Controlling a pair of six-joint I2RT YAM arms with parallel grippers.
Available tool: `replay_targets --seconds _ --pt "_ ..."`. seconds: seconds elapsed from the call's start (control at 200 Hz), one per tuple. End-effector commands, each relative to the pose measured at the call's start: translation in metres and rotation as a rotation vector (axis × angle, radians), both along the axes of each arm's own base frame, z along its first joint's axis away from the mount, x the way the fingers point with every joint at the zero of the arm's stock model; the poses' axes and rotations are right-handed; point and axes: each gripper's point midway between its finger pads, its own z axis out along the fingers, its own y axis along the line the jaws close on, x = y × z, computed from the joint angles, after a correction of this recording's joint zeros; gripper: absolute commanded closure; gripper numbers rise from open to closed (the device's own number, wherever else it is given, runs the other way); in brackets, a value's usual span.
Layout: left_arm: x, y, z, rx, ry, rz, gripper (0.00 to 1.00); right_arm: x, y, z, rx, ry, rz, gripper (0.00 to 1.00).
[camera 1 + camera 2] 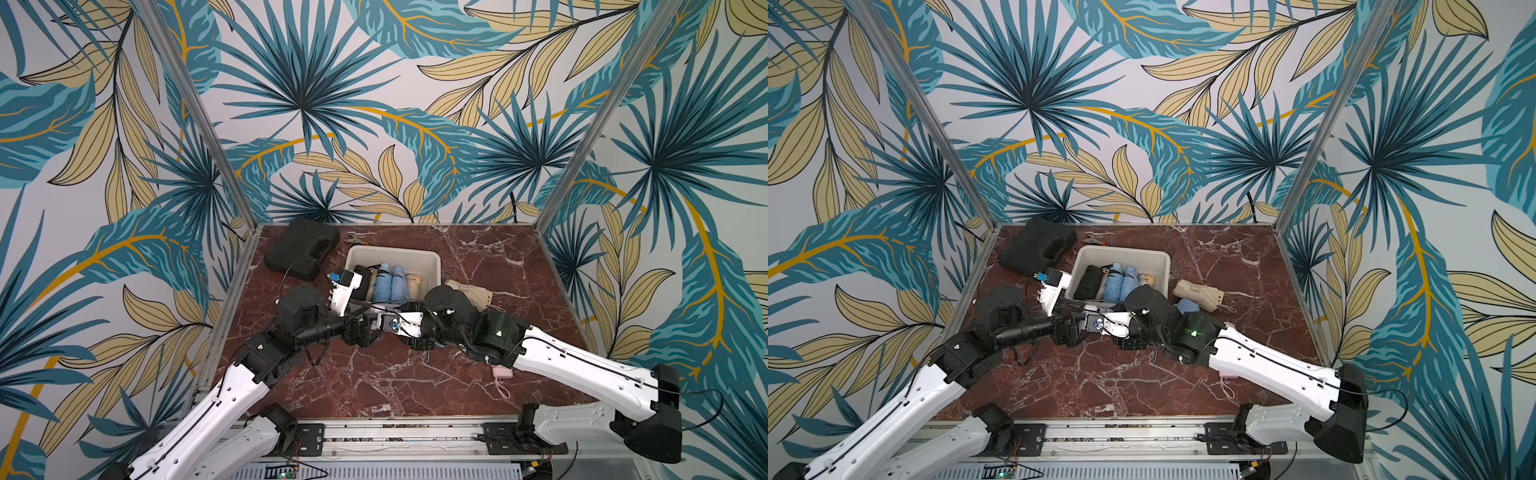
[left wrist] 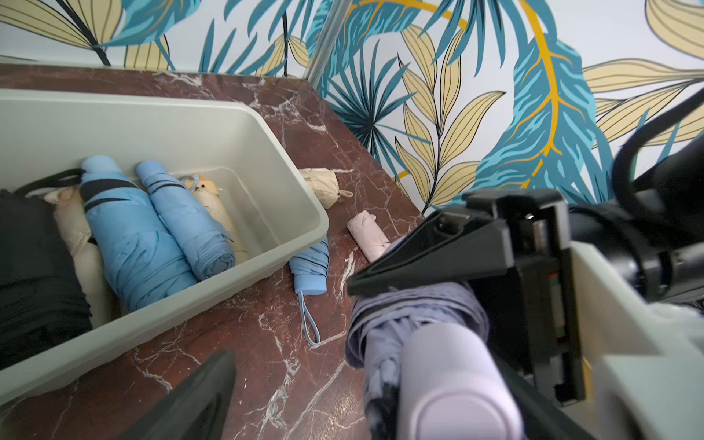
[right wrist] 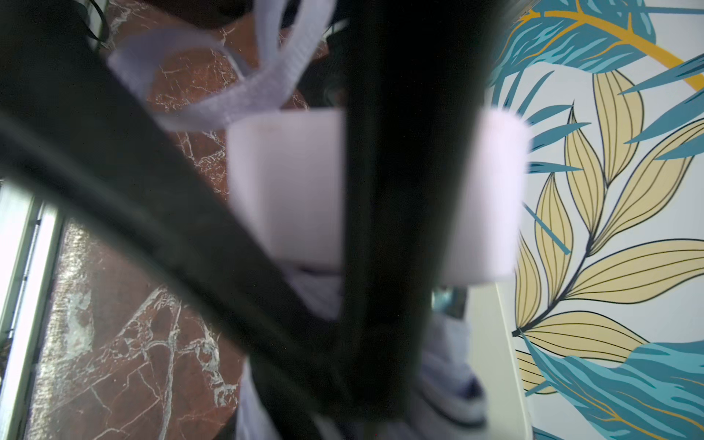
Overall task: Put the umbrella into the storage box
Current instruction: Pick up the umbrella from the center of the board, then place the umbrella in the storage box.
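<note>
Gripping lilac umbrella (image 2: 449, 362), right jaws

No legible text, labels, brands, numbers or signs on anything in view.

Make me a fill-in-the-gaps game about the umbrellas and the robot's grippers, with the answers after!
The storage box holds two light ____ umbrellas side by side. The right gripper clamps the lilac umbrella, and the left gripper is ____. The pink umbrella lies on the marble ____.
Missing words: blue; open; table.
</note>
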Motion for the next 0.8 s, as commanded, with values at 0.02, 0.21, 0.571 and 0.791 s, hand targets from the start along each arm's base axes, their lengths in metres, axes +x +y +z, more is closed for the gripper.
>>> replay_targets --seconds 0.02,0.21,0.571,0.791 --pt "-0.009 0.0 0.036 -0.115 -0.096 -0.03 0.0 0.004 0.012 -0.018 0.086 0.081 -0.015 0.71" --pt "-0.008 0.016 0.04 -0.124 -0.102 0.061 0.0 0.019 0.016 -0.02 0.224 0.169 -0.106 0.71" --pt "0.05 0.105 0.048 0.081 -0.065 0.676 0.01 0.08 -0.015 -0.01 0.499 0.494 -0.778 0.76" --pt "0.069 0.108 0.04 0.113 -0.039 0.754 0.01 0.126 -0.02 0.007 0.557 0.546 -0.989 0.76"
